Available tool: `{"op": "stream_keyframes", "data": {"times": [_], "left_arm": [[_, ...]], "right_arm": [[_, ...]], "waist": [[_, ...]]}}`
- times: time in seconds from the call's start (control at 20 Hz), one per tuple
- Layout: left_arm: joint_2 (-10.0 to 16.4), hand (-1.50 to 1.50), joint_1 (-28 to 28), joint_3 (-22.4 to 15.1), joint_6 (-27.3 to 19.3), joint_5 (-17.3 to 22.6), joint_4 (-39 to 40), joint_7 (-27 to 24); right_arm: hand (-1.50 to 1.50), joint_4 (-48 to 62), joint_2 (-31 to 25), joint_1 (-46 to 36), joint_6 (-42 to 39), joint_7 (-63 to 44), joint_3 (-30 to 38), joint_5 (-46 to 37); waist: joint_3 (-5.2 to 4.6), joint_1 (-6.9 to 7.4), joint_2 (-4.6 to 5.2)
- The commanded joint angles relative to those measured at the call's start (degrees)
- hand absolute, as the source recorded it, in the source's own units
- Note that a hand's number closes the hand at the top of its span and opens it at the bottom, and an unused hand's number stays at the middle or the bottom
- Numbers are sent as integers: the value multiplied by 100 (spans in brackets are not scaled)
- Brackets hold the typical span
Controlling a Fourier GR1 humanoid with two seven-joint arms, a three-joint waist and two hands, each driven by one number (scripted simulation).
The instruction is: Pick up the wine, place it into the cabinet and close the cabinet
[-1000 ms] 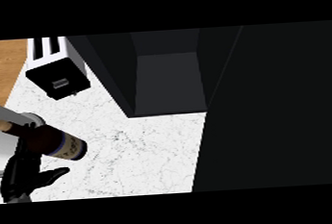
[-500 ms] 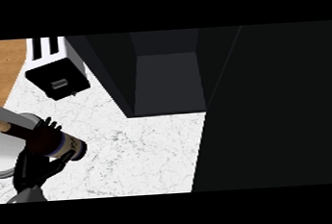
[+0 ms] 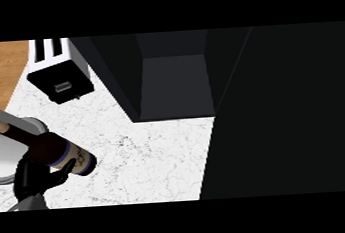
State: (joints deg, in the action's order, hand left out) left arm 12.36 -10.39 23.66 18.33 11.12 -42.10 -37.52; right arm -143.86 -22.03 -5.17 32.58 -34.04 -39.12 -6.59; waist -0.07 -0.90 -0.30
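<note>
- Dark brown glass marks the wine bottle (image 3: 53,148) in the head view. It sits at the near left of the white marble counter (image 3: 145,162), tilted, with its tan-capped neck pointing far-left and its labelled base pointing near-right.
- The left hand (image 3: 33,179) comes up from the near-left corner, and its black fingers curl round the lower body of the bottle, clamped on it. I cannot tell whether the base has cleared the counter.
- A pale grey cylinder (image 3: 6,148) lies just behind the bottle at the left edge. I cannot tell what it is.
- The right hand does not show.
- The cabinet (image 3: 173,83) stands at the far middle, well apart from the bottle. Its dark inside is open to view and nothing shows in it.
- A wide black panel (image 3: 282,112) fills the right side and is likely the cabinet's open door.
- A white toaster (image 3: 58,70) stands far left, beyond the bottle and left of the cabinet's left wall.
- Progress, as I judge it: the grasp looks made and the task is in its early part.
- Still to do: carrying the bottle right and far into the cabinet, letting go of it, and closing the door.
</note>
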Motion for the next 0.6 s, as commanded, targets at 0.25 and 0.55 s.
{"op": "stream_keyframes", "data": {"times": [0.25,0.55], "left_arm": [[-657,150,163,-1059,-7,-843,-347,-616],[-692,150,297,-1357,329,-881,-645,-571]], "right_arm": [[-150,-711,-179,143,50,-56,74,-254],[-150,-844,-322,405,68,208,98,-220]], "waist": [[0,-20,5],[7,14,8]]}}
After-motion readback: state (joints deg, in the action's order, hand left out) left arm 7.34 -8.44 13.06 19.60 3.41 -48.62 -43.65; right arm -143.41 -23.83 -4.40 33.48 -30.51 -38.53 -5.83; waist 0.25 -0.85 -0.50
